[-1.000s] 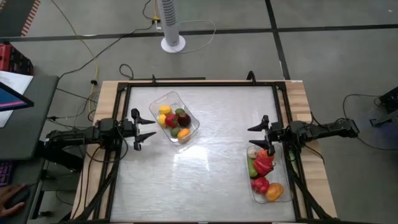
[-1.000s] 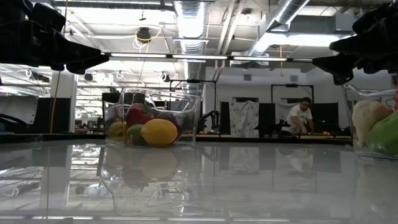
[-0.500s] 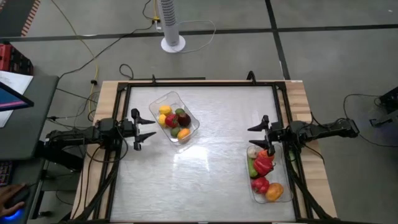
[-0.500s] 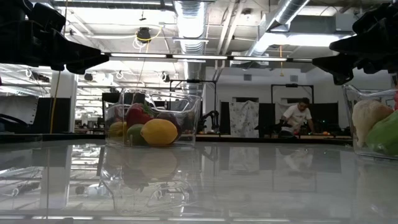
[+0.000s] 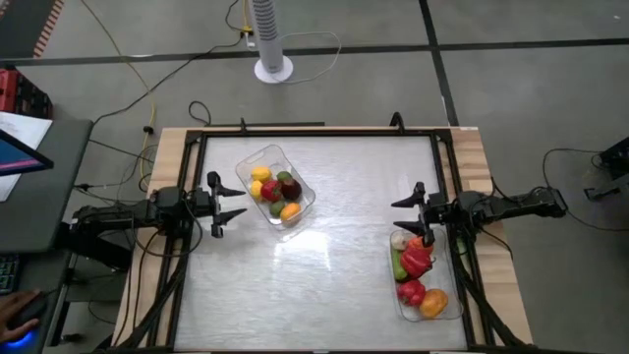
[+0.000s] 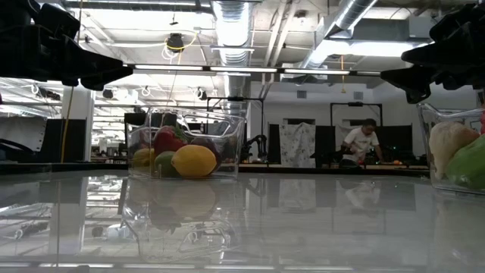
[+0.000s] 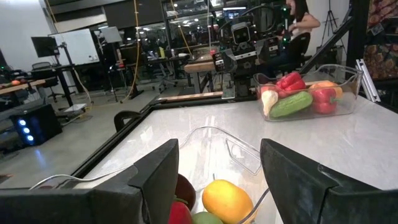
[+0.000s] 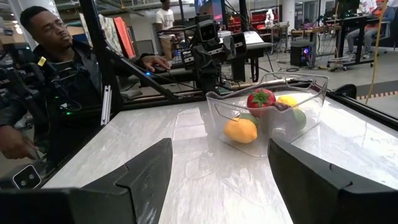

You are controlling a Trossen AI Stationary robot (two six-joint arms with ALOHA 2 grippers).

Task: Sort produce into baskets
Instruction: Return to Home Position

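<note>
A clear basket [image 5: 277, 184] at the table's far left holds yellow, red, dark purple and orange produce; it also shows in the low view [image 6: 187, 142], the right wrist view [image 8: 268, 112] and the left wrist view [image 7: 217, 199]. A second clear basket [image 5: 421, 278] at the near right holds red peppers, a green piece and an orange piece; it also shows in the left wrist view [image 7: 308, 94]. My left gripper [image 5: 228, 205] is open and empty, left of the first basket. My right gripper [image 5: 407, 213] is open and empty, above the far end of the second basket.
A black frame [image 5: 314, 133] runs round the white tabletop. The middle of the table [image 5: 334, 256] between the baskets is bare. A person [image 8: 50, 81] sits beyond the table's left side, and another person [image 6: 362, 144] is far off in the room.
</note>
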